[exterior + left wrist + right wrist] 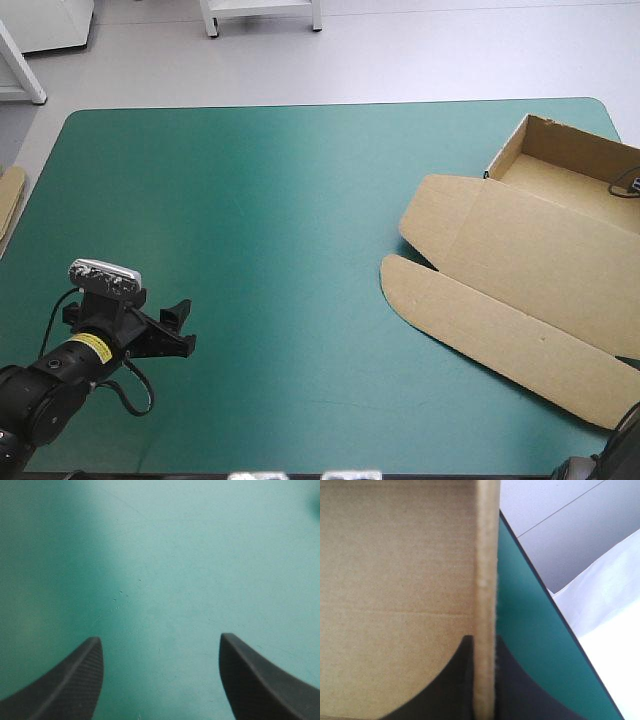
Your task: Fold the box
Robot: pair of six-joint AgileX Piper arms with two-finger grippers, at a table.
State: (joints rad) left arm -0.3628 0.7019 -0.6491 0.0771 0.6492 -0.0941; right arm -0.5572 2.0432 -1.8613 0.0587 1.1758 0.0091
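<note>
Box [530, 270]: brown, an open tray with lid flat, at the far right corner of the worktop [250, 200]. Right gripper [485, 642]: all but closed, pinching a wall of the tray. Left gripper [160, 638]: spread wide, empty, over the worktop's near left. Spare board [8, 200]: worktop's left edge.

The box [520, 260] runs off the high view's right side, so its far-right part can't be seen. The spare board [10, 200] at the table [250, 200]'s left edge is just a cut-off sliver. In the right wrist view, the box's upright wall [486, 580] hides the inner edges of the right gripper [485, 641].
</note>
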